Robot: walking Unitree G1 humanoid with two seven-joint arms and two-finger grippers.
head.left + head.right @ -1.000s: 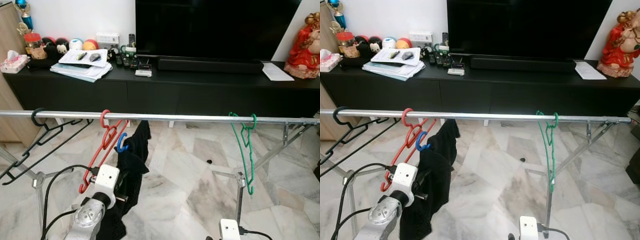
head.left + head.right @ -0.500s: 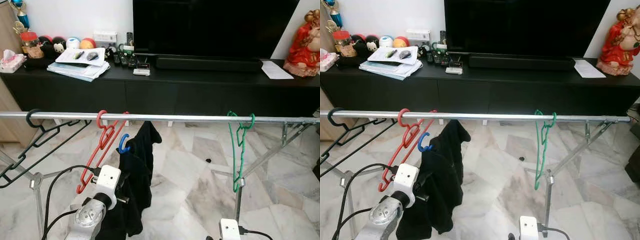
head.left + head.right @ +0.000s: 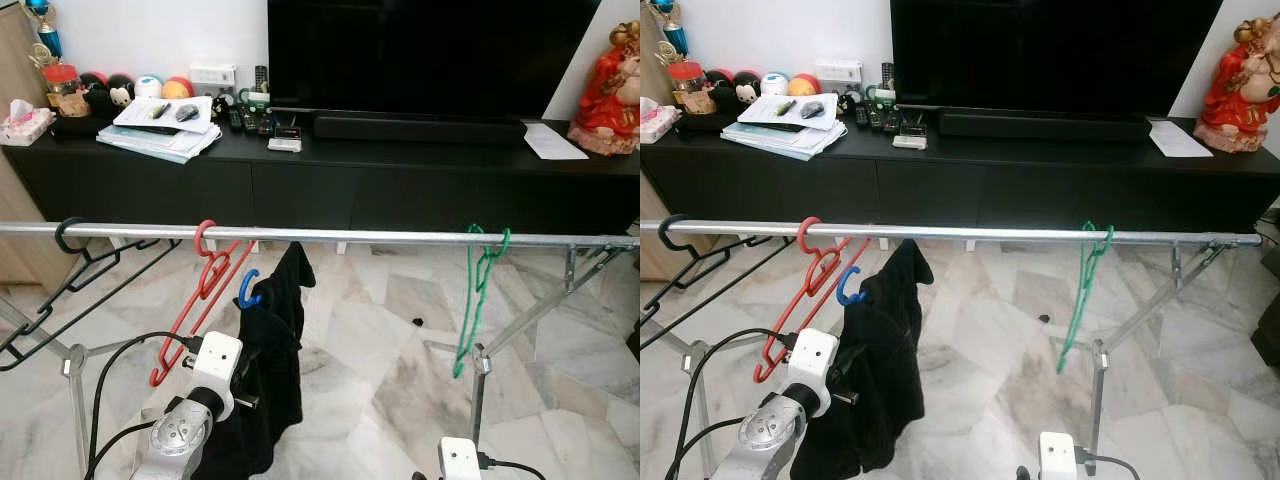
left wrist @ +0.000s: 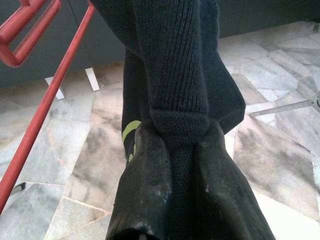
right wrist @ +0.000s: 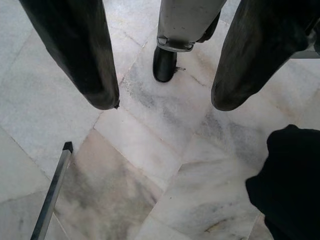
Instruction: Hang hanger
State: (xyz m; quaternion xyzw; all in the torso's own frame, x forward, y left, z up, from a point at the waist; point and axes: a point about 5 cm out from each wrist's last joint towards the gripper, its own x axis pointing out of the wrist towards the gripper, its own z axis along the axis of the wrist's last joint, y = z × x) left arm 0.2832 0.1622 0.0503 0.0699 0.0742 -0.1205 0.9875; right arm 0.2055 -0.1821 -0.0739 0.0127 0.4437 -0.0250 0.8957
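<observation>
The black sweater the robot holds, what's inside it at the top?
A blue plastic hook pokes out of the black knitted sweater, below the silver rail. The rest of that hanger is covered by the cloth. The left gripper pinches the knit lower down.

A horizontal metal rail (image 3: 380, 237) on folding legs spans the view above a marble floor (image 3: 380, 380). Hooked over the rail, from the robot's left: a black hanger (image 3: 70, 270), a red hanger (image 3: 200, 290) and, well apart, a green hanger (image 3: 475, 300) hanging tilted. Behind stands a black TV console (image 3: 330, 180) bearing a stack of papers (image 3: 160, 135), remote controls (image 3: 245, 120), a soundbar (image 3: 420, 128) and a red figurine (image 3: 610, 95).
</observation>
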